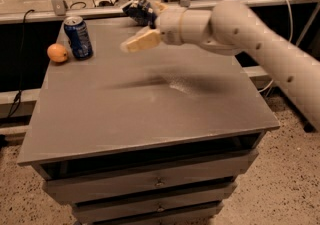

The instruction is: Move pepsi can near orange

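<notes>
The pepsi can (78, 37), dark blue with a silver top, stands upright at the table's far left corner. The orange (57, 53) lies just left of it, almost touching it. My gripper (134, 39) hovers above the table's far middle, well to the right of the can. It is open and holds nothing. One pale finger (140, 42) points left towards the can; the other shows partly at the gripper's far side.
A blue-and-white snack bag (139, 11) lies at the table's far edge, right behind my gripper. The grey table (150, 114) tops a set of drawers. Metal rails run behind the table. My arm reaches in from the right.
</notes>
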You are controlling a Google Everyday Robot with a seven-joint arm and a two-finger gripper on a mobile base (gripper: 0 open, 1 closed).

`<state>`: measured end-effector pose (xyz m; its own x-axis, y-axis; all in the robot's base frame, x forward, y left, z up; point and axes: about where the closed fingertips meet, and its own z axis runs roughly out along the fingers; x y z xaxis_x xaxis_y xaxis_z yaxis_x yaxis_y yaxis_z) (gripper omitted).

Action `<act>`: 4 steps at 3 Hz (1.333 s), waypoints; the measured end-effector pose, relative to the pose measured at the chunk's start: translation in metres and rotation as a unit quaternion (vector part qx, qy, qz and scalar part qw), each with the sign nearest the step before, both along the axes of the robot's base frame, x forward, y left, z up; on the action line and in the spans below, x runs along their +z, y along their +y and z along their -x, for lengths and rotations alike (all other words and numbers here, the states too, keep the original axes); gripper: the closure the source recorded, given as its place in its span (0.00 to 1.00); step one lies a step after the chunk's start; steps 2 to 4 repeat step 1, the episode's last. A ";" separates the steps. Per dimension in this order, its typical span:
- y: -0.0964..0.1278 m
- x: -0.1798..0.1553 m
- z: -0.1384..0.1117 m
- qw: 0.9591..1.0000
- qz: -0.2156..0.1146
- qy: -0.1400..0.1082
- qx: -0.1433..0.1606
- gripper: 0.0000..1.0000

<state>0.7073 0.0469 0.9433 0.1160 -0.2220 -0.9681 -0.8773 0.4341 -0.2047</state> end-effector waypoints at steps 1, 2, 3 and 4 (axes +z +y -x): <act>-0.043 0.001 0.001 1.000 0.002 -0.001 -0.028 0.00; -0.043 0.001 0.001 1.000 0.002 -0.001 -0.028 0.00; -0.043 0.001 0.001 1.000 0.002 -0.001 -0.028 0.00; -0.043 0.001 0.001 1.000 0.002 -0.001 -0.028 0.00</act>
